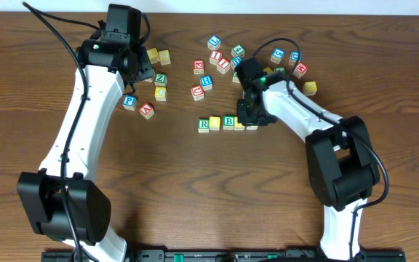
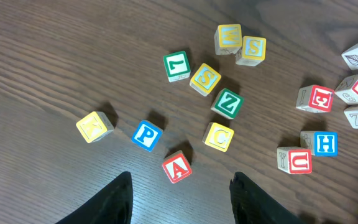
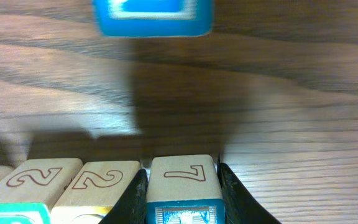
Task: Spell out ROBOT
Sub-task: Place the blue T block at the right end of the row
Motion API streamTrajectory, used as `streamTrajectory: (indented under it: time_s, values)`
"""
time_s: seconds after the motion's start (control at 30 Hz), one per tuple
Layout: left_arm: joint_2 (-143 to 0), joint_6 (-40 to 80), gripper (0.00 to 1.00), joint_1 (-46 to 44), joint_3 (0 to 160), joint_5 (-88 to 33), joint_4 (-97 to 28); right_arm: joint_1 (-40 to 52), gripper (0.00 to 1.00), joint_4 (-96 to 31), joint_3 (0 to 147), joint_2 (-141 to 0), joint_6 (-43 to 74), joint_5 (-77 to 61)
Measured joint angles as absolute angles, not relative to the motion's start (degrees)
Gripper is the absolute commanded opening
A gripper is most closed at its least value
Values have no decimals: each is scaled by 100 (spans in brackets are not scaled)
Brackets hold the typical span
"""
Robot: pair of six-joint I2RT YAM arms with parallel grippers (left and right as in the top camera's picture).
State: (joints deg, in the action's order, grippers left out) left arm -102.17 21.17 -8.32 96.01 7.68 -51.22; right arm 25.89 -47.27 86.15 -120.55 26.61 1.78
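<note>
A row of letter blocks lies mid-table: a green R [image 1: 204, 125], a yellow block [image 1: 214, 121], a green B [image 1: 228, 122] and another yellow block [image 1: 240, 124]. My right gripper [image 1: 252, 115] is shut on a blue-faced block [image 3: 182, 186] at the row's right end, resting on the table against its neighbour [image 3: 101, 183]. Its fingers [image 3: 183, 173] grip both sides; the letter on it is unclear. My left gripper [image 2: 182, 202] is open and empty, hovering above the left cluster [image 1: 140, 69].
Loose blocks lie under the left gripper: red A [image 2: 176, 167], blue P [image 2: 146, 135], yellow C [image 2: 219, 137], green Z [image 2: 227, 103], yellow S [image 2: 205, 79]. H [image 1: 206, 81] and U [image 1: 198, 92] lie mid-back. More blocks [image 1: 297, 69] lie behind the right arm. A blue block [image 3: 153, 15] lies beyond the row.
</note>
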Motion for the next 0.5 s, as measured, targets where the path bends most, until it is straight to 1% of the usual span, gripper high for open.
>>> streamTrajectory:
  time_s: [0.2,0.23,0.3,0.37,0.5]
  values:
    - [-10217,2117,50,-832,9601,768,-5133,2773,19,-4654,8611,-12055,2812,123]
    - [-10217,2117,50,-832,9601,768,-5137,2781,21,-4637,8608,-12055,2821,121]
    - [-10217,2117,50,-832,9601,768,-5157,2799,32,-4593,8606,-12055,2827,113]
    - [-10217,2117,50,-832,9601,768,-5172,2816,40,-4552,8602,-12055,2858,99]
    - [-10217,2117,50,-832,9601,768,-5177,2842,41,-4519,8578,-12055,2871,78]
